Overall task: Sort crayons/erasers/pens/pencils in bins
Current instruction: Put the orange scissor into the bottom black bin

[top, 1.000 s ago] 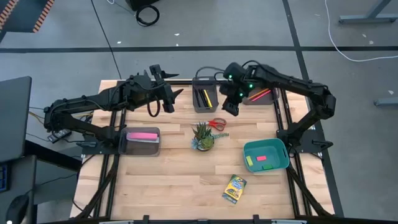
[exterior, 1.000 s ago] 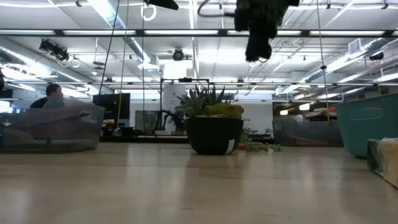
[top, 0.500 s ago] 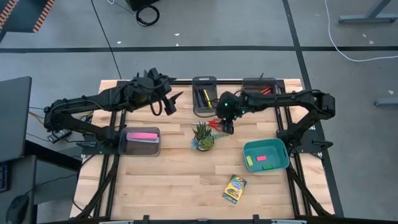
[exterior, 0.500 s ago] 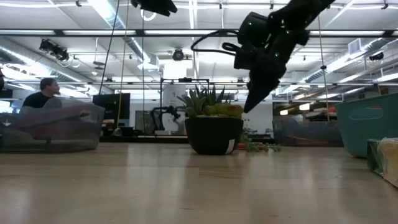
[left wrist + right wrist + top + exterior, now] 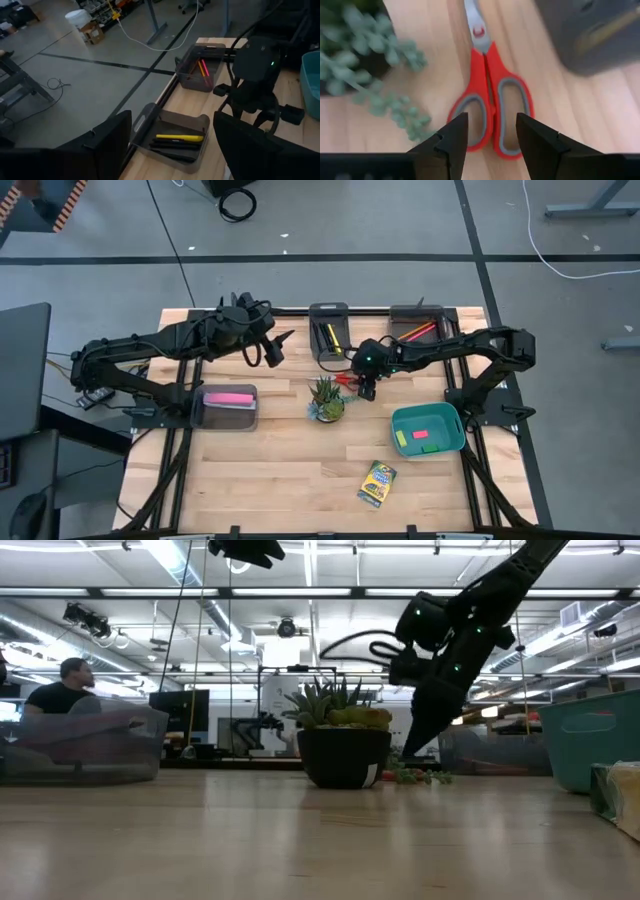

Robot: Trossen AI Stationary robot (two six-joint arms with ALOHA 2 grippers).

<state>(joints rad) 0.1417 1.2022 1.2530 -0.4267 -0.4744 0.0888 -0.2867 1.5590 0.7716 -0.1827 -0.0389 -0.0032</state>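
My right gripper (image 5: 491,135) is open and points steeply down just over the grey-and-red handles of a pair of red scissors (image 5: 490,95), which lie flat on the table beside the potted plant (image 5: 326,400). One finger shows on either side of the handles. My left gripper (image 5: 275,345) hangs open, high above the table's far left part. The pens (image 5: 177,141) lie in the dark bin (image 5: 329,333) and the pencils (image 5: 420,332) in a grey bin (image 5: 405,313). Erasers (image 5: 412,436) lie in the teal bin (image 5: 445,442). The crayons box (image 5: 377,483) lies flat near the front edge.
A grey bin (image 5: 230,412) at the left holds a long pink bar (image 5: 229,397). The plant's trailing stems (image 5: 395,100) lie close beside the scissors. Bare wood spreads across the table's near half. A person (image 5: 60,695) sits in the room beyond.
My right gripper has come almost straight down, tipping steeper, and now hangs low over the scissors. My left gripper has stayed in place and rolled a little about its own length.
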